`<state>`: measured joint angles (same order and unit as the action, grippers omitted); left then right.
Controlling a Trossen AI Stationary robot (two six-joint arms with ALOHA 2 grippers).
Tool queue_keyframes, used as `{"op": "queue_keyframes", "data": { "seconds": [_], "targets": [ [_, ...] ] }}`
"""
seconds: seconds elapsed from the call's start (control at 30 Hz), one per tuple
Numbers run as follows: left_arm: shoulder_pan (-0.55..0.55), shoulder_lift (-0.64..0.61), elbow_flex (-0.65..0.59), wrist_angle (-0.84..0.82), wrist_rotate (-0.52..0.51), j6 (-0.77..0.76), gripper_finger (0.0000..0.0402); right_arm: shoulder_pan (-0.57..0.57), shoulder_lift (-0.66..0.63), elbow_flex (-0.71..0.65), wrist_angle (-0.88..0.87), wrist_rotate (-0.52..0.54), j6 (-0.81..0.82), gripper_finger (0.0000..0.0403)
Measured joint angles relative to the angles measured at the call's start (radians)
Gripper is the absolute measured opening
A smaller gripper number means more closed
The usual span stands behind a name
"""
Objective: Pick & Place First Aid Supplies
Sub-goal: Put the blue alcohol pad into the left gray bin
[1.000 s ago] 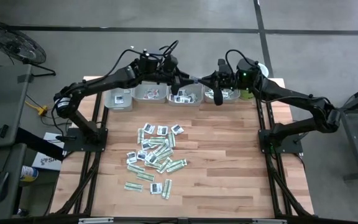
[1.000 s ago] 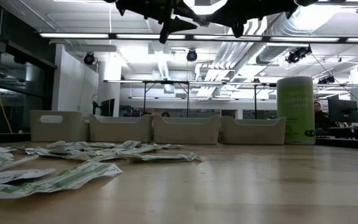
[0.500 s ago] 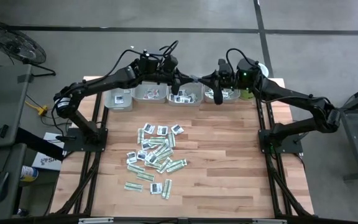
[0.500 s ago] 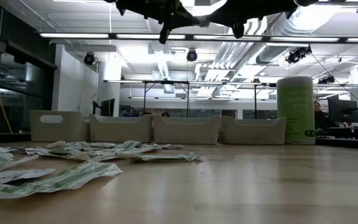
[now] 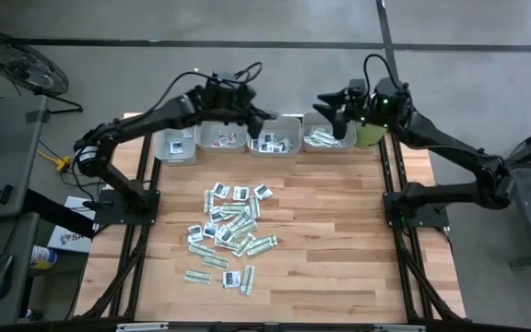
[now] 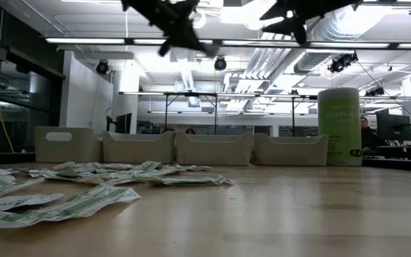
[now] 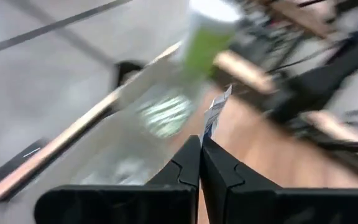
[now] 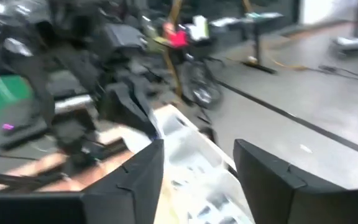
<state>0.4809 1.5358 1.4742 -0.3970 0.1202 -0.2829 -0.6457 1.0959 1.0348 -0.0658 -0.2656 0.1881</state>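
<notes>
Sachet pinched in the left jaws above the tray row

A white sachet [image 7: 215, 115] stands clamped in the left gripper [image 5: 264, 117], jaws pressed together on it, held high over the four grey trays [image 5: 276, 138], likely so it can drop into one. The right gripper [image 5: 336, 108], jaws spread and empty, hangs well apart over the last tray. The loose pile of sachets [image 5: 231, 231], dozens, lies on the desk [image 5: 339, 240] far below both.

A grey concrete floor [image 5: 275, 23] crossed by dark lines is seen around the wooden bench [image 5: 339, 240]. Long ceiling lights [image 6: 98, 41] and exposed ducts [image 6: 312, 39] are shown overhead.
</notes>
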Motion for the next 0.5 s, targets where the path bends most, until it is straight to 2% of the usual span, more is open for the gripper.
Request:
{"op": "queue_keyframes", "data": {
  "seconds": [0.1, 0.23, 0.33, 0.5],
  "targets": [
    [0.032, -0.031, -0.001, -0.148, -0.063, 0.017, 0.0001, -0.013, -0.038, 0.0, -0.096, 0.048, -0.033, 0.0199],
    [0.08, -0.075, -0.001, -0.276, -0.102, 0.024, 0.0, -0.017, -0.072, 0.0, -0.184, 0.061, -0.04, 0.0201],
    [0.119, -0.105, -0.03, -0.317, -0.125, 0.025, 0.0, -0.017, -0.09, 0.0, -0.235, 0.064, -0.055, 0.0201],
    [0.198, -0.178, -0.147, -0.331, -0.126, -0.013, 0.0, -0.017, -0.103, 0.0, -0.29, 0.101, -0.058, 0.0202]
  ]
}}
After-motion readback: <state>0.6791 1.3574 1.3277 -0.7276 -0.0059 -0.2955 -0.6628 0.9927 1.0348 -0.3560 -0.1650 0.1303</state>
